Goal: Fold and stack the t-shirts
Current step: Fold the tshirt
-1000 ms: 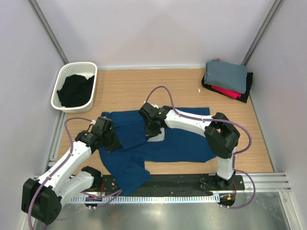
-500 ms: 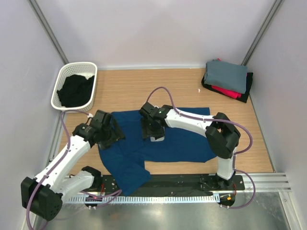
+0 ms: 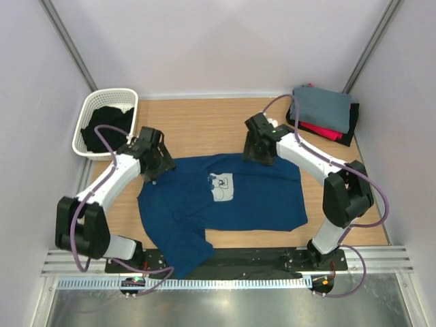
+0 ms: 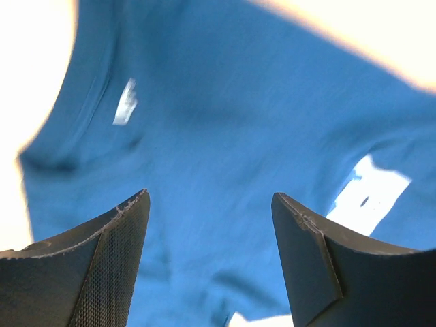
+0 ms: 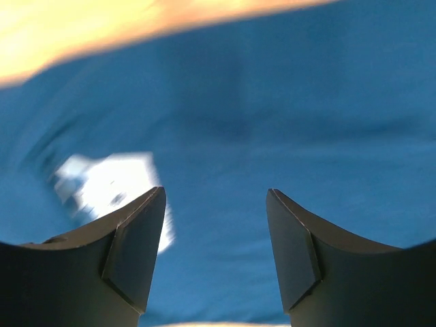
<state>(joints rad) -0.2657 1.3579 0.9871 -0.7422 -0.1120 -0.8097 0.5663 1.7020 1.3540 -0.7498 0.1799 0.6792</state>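
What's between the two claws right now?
The navy t-shirt, spread print-up, lies across the stretch from left claw to right claw; the top view shows it.

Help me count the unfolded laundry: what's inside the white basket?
Crumpled black cloth lies in the basket; anything beneath it, and how many garments, is hidden.

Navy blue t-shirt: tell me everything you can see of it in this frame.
The navy blue t-shirt is soft cloth, lying mostly flat on the wooden table, front up, its pale square chest print showing. A pale neck label appears in the left wrist view. Its near-left part is rumpled and folded, reaching the dark base strip. The left gripper and right gripper are open over its far edge, gripping nothing.
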